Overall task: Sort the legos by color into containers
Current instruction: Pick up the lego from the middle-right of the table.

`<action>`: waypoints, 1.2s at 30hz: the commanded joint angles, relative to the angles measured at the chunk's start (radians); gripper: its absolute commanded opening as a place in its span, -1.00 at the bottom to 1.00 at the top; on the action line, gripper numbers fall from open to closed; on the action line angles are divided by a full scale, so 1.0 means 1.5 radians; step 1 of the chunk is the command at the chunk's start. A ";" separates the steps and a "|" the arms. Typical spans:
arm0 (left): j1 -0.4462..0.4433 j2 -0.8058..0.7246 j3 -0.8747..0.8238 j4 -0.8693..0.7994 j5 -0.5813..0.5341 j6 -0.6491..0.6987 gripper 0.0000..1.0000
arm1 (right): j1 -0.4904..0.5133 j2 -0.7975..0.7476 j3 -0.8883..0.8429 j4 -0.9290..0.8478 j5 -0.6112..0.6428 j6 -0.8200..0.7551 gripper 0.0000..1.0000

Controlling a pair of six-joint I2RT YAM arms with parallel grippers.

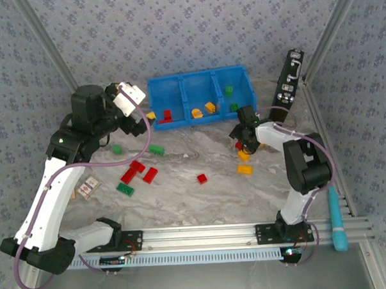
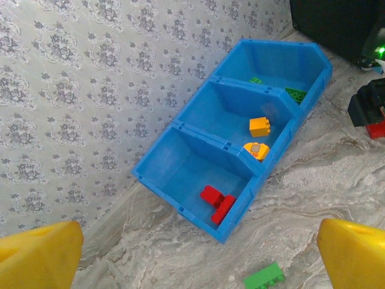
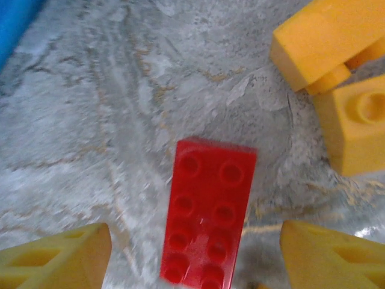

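Straddling a red lego (image 3: 209, 211) with the right end effector (image 3: 195, 244): fingertips (image 3: 60, 256) spread, released, a gap showing at each long side. Lies flat on the tabletop (image 3: 120, 108), studs up, long axis running straight out between the jaws, so closing across the narrow width looks the likely move. Sits just beside two orange-yellow legos (image 3: 355, 126), touching neither. Needs carrying left to the blue bin (image 1: 196, 75), leftmost compartment, where red pieces (image 1: 167, 115) already lie. Leaving the left end effector (image 2: 192, 256) wide open and empty near that end of the bin, well apart from this brick.
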 commanded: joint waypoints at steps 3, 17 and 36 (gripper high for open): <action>0.002 -0.009 0.020 -0.011 0.007 0.015 1.00 | -0.008 0.050 0.049 -0.003 0.005 -0.009 0.44; 0.002 -0.022 0.015 -0.009 0.009 0.016 1.00 | 0.000 0.126 0.131 -0.088 0.038 -0.101 0.04; 0.002 -0.060 -0.018 -0.001 -0.001 0.031 1.00 | 0.055 0.145 0.352 -0.278 0.129 -0.308 -0.37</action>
